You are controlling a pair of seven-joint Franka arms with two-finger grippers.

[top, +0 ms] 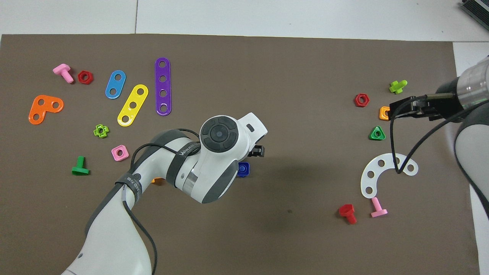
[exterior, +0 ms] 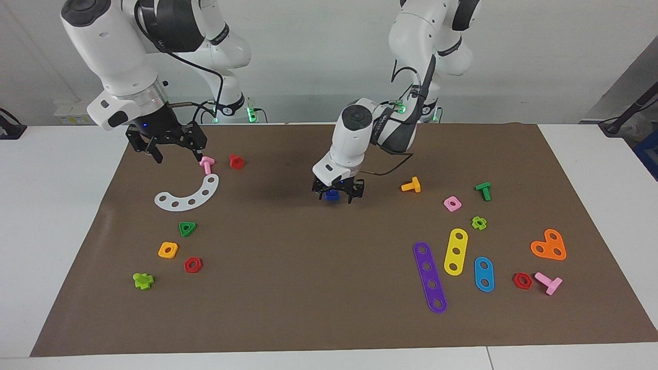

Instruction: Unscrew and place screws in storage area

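My left gripper (exterior: 337,195) is low over the middle of the brown mat (exterior: 308,288), with a small blue piece (exterior: 332,195) on the mat below its open fingers. In the overhead view the blue piece (top: 243,169) pokes out from under the left arm's wrist and shows a rounded-square outline. I cannot make out a triangular-headed blue screw. My right gripper (exterior: 178,156) is open and empty. It hangs over the right arm's end of the mat, high above an orange nut.
Near the right arm lie a red bolt (exterior: 236,161), a green triangle nut (exterior: 187,228), an orange nut (exterior: 168,250) and a lime bolt (exterior: 143,280). Near the left arm lie an orange bolt (exterior: 411,185), a green bolt (exterior: 483,190) and a purple strip (exterior: 430,277).
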